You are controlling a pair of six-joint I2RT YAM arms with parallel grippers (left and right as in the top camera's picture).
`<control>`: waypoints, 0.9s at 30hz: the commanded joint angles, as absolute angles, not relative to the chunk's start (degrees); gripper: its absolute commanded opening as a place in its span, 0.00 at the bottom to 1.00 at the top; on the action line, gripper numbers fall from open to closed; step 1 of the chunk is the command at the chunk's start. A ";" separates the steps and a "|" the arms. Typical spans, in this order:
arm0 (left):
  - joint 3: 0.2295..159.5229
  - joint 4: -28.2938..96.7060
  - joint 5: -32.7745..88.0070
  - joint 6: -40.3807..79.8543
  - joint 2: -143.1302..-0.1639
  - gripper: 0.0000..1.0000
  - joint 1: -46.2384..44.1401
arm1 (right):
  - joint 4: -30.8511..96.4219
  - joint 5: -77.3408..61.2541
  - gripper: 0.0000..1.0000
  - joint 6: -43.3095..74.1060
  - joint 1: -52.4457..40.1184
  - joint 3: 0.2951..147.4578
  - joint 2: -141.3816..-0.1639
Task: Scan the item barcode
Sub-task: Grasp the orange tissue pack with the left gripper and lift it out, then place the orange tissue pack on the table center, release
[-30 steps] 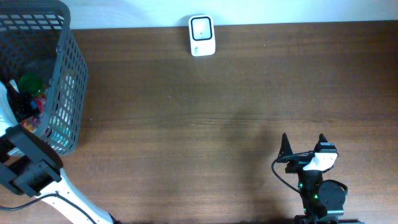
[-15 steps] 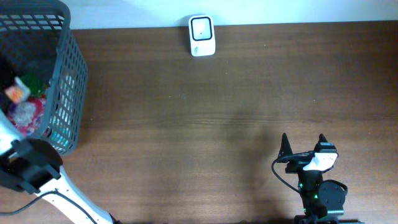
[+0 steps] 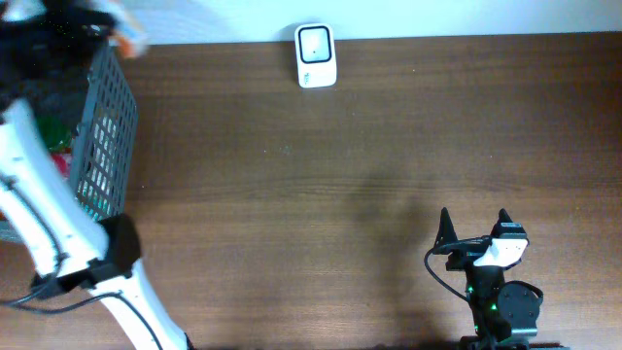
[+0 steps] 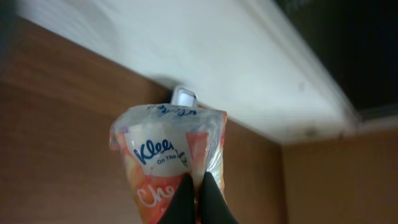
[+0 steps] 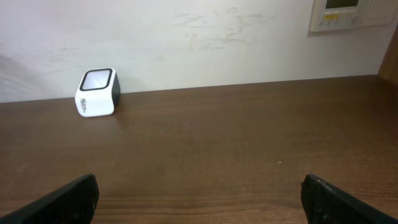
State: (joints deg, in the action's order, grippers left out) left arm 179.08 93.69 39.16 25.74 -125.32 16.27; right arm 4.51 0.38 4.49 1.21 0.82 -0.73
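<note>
From overhead, the white left arm (image 3: 44, 199) reaches up the left edge of the wooden table (image 3: 369, 165) and across the grey mesh basket (image 3: 102, 146). Its far end is a dark blur at the top-left corner. Just beyond the basket's rim, a smear of orange and white marks the tissue packet (image 3: 126, 39), which is up off the table and too blurred to read here. The white scanner (image 3: 316, 55) stands at the table's back edge, well apart from the packet. The right gripper (image 3: 475, 226) sits near the front right, with its two dark fingers spread.

In the left wrist view, the left gripper (image 4: 198, 182) is pinched fully closed on the bottom edge of the packet, its black fingers (image 4: 185, 198) pressed together over the wrapper. The packet is a soft pouch in glossy clear film, white at the centre and orange at the sides and base. Blue lettering on it begins "Klee", with "On The" in smaller print underneath and white script on the orange below that. I see no barcode on this face. The top of the scanner peeks out just behind the packet's upper edge, against the white wall (image 4: 205, 43).

In the right wrist view, only the gripper's fingertips (image 5: 74, 196) show at the lower corners. They are wide apart, with nothing between them but bare table. The scanner sits far left at the foot of the wall, window facing up.
</note>
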 commanded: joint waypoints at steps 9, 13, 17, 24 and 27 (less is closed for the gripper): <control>149.25 87.18 0.60 22.24 -127.55 0.00 -27.62 | 4.67 0.89 0.99 4.49 1.52 0.32 -0.36; 130.34 70.85 0.58 22.59 -127.83 0.00 -33.12 | 4.67 0.89 0.99 4.49 1.52 0.32 -0.36; 118.58 61.21 0.62 32.36 -127.96 0.00 -35.14 | 4.67 0.89 0.99 4.49 1.52 0.32 -0.36; 119.17 58.37 2.00 28.23 -130.45 0.87 -36.16 | 4.67 0.89 0.99 4.49 1.52 0.32 -0.36; 129.38 66.65 3.44 25.85 -127.72 0.92 -33.69 | 4.67 0.89 0.99 4.49 1.52 0.32 -0.36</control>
State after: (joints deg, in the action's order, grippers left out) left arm 119.96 60.97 2.04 29.36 -130.43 -35.97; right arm 4.51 0.40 4.51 1.21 0.82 -0.73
